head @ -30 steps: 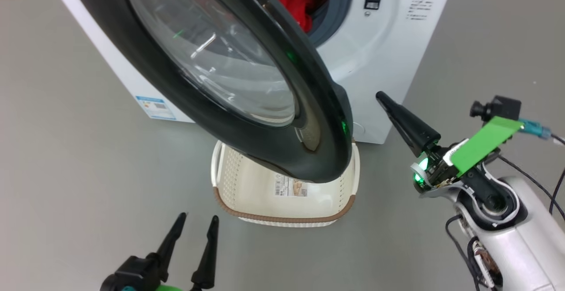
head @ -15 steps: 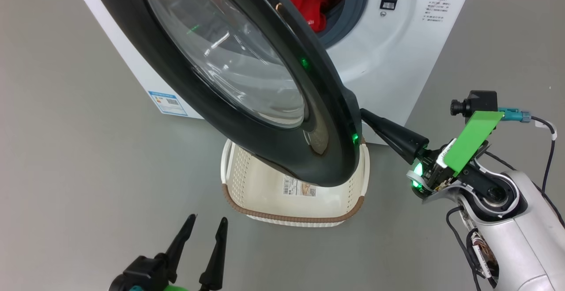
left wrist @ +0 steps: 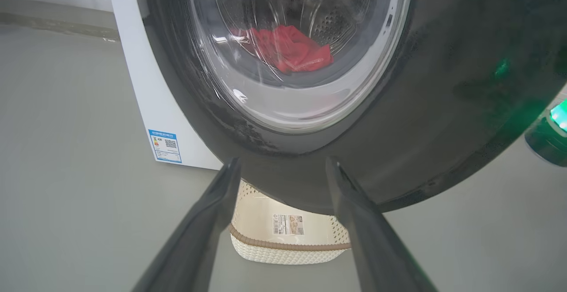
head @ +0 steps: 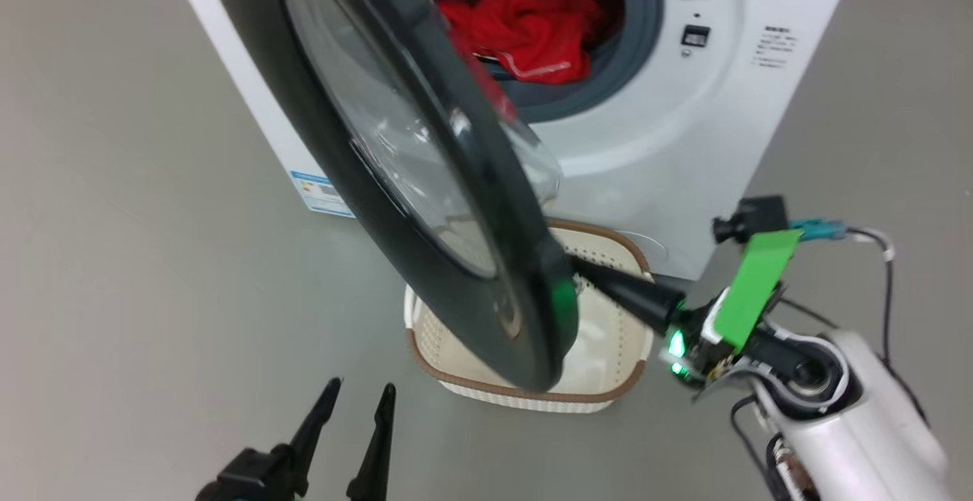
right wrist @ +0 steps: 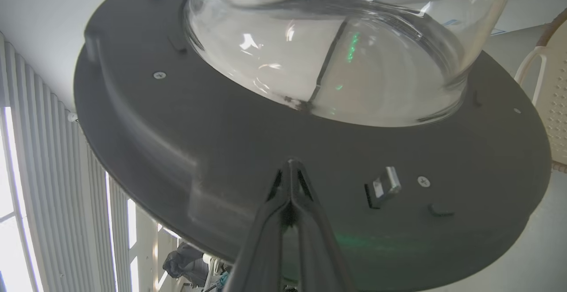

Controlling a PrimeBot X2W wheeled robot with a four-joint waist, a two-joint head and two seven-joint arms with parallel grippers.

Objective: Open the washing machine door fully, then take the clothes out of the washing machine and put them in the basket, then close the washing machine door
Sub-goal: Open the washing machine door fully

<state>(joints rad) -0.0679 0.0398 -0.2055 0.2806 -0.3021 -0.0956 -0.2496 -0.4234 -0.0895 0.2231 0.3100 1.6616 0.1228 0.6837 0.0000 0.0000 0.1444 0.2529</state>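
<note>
1. The blue label [left wrist: 165, 146] on the washing machine [head: 646, 159] carries a QR code. Its text and the printed lines [head: 774, 45] are too small to read.
2. The left wrist view shows a barcoded paper label [left wrist: 288, 224] in the basket [left wrist: 288, 245], just beyond the spread-open left gripper [left wrist: 283, 161]. The washing machine door [head: 403, 159] is above the fingertips, and the clothes [head: 532, 30] lie in the drum beyond.
3. The right wrist view shows the right gripper [right wrist: 290, 163], tips closed and empty, against the door's inner face beside a metal catch [right wrist: 383, 185].

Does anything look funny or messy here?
Nothing is spilled or broken. One odd bit: the partly open washing machine door hangs over the basket, covering part of its opening.
</note>
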